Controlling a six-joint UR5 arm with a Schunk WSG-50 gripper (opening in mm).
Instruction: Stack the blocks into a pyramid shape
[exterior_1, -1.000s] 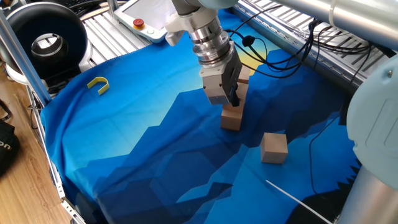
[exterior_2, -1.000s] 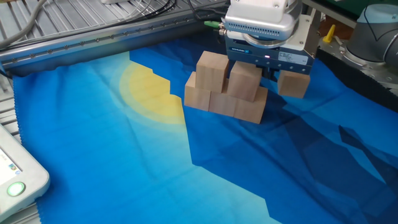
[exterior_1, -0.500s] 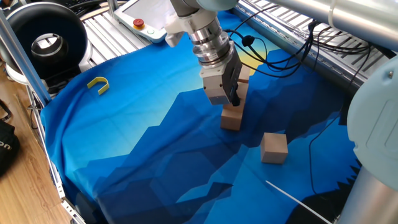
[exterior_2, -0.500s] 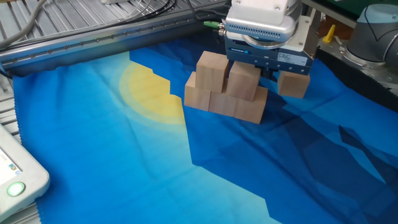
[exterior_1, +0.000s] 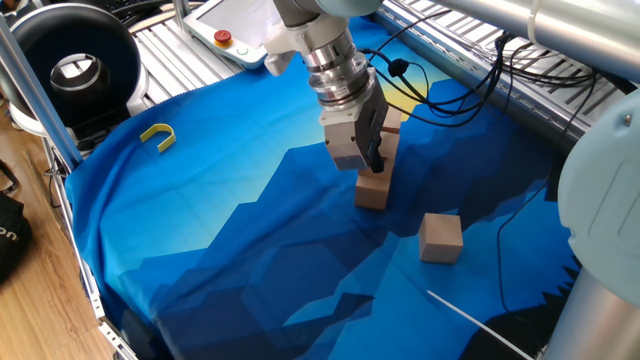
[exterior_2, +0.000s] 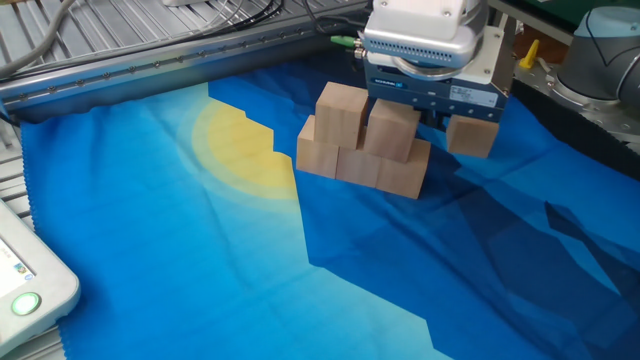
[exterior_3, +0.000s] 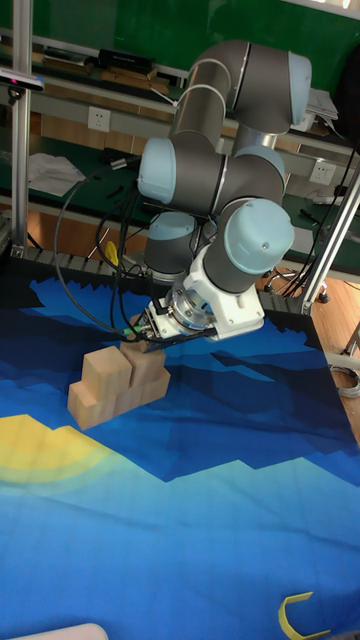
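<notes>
Nothing's really moved since a second ago; gripper (exterior_2: 397, 112) still sits on the upper block (exterior_2: 391, 130) of the stack (exterior_2: 362, 163) mid-cloth (exterior_2: 180, 250). Can't tell if the fingers are clamping it or loosened. Spare block (exterior_1: 440, 237) lies apart toward the cloth's edge, with open room around the stack.

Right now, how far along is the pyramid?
Done: a bottom row of blocks on the cloth, with one second-tier block on it. In hand: the gripper sits at a second upper block; whether it grips cannot be told. Left: the loose block lying apart, presumably the top.
</notes>
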